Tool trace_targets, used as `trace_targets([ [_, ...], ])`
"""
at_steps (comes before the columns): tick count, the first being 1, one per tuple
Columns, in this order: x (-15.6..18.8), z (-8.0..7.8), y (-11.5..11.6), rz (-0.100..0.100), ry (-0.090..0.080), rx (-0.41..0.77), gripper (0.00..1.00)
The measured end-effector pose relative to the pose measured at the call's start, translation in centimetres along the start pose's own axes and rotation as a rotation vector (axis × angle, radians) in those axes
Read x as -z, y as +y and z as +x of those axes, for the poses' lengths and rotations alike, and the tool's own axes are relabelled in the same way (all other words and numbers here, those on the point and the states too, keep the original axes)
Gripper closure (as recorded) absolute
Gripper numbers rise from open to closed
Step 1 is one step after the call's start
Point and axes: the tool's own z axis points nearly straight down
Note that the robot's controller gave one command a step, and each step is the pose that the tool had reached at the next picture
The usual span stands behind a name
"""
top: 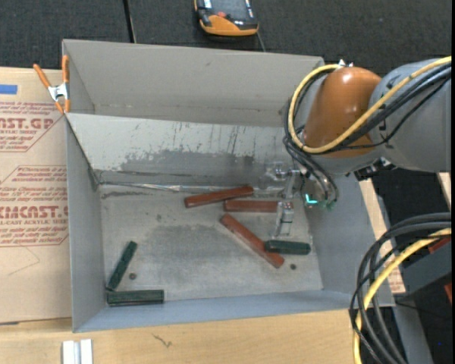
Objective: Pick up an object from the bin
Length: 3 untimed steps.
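Dark green bar [288,246], long axis left-right, lies just beside the end effector [286,230]; grip cannot be told.

Red print is seen on the cardboard sheet [23,165] left of the bin [83,203]. "CAST.GP" is read near its top, "ACAST." lower down, and beneath that "LL-CAST ACRYLIC SHEE", cut off at both ends. The smaller slanted lines cannot be read.
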Motion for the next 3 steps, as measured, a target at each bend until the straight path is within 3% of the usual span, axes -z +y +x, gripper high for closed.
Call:
trace_targets([
  [1, 0.4, -0.2, 0.0, 0.001, -0.008, 0.001, 0.00],
  [2, -5.6, 5.8, 1.7, -0.001, -0.006, -0.052, 0.00],
  [3, 0.3, 6.6, 1.1, 0.000, -0.001, -0.036, 0.00],
])
